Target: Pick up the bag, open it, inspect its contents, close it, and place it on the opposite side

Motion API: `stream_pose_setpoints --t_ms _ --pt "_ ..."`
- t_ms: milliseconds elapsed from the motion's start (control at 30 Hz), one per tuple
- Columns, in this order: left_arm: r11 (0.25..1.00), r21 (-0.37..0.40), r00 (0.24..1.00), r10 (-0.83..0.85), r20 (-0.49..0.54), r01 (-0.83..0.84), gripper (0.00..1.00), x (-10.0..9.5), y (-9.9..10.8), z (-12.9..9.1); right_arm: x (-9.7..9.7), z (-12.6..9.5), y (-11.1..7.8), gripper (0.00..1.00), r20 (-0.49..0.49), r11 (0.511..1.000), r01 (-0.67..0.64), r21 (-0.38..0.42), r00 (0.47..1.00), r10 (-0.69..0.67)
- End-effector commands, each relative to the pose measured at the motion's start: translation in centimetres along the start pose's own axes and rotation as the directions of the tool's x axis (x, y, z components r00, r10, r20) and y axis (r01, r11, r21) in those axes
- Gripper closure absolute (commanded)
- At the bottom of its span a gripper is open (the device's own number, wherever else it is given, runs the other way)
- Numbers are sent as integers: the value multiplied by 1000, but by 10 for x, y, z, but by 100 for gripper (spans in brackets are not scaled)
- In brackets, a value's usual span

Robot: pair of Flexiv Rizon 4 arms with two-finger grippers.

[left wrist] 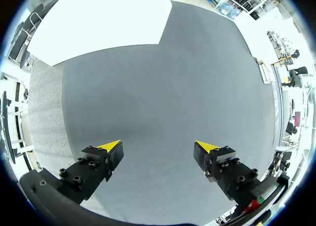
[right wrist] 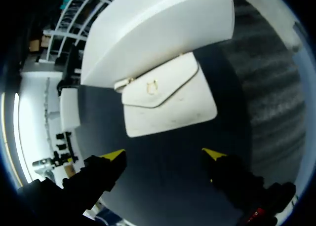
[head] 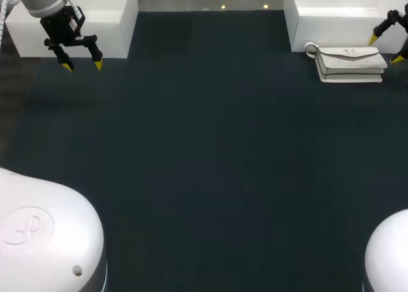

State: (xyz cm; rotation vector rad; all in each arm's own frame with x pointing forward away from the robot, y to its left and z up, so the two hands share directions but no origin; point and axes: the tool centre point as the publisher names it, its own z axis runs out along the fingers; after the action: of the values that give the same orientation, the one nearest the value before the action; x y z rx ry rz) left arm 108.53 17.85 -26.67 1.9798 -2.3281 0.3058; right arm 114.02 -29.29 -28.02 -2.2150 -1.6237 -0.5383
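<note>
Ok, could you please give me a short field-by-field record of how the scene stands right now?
bag: white flap handbag, flap closed, lying flat at the far right of the table
surface: dark table
neighbours: right white box just behind the handbag; left white box at the far left
left gripper: open, empty, in front of the left white box
right gripper: open, empty, handbag just ahead of its fingers, not touching
task state: handbag not yet picked up

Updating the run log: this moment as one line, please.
phase: pre-grasp | bag: closed, on table, untouched | right gripper: open, empty, near bag | left gripper: open, empty, far side
</note>
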Motion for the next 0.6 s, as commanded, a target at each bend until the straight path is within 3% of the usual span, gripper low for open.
stream_pose_setpoints --t_ms 33,400,600 --pt "1000 0 1000 -1 1 1 0 0 0 0 16 0 -11 0 140 1000 -1 -28 990 5" --pt "1000 0 1000 -1 1 1 0 0 0 0 47 13 -47 0 203 996 80 -46 977 -70" --pt "1000 0 1000 -1 1 1 0 0 0 0 59 24 -58 0 265 991 120 -55 959 -101"
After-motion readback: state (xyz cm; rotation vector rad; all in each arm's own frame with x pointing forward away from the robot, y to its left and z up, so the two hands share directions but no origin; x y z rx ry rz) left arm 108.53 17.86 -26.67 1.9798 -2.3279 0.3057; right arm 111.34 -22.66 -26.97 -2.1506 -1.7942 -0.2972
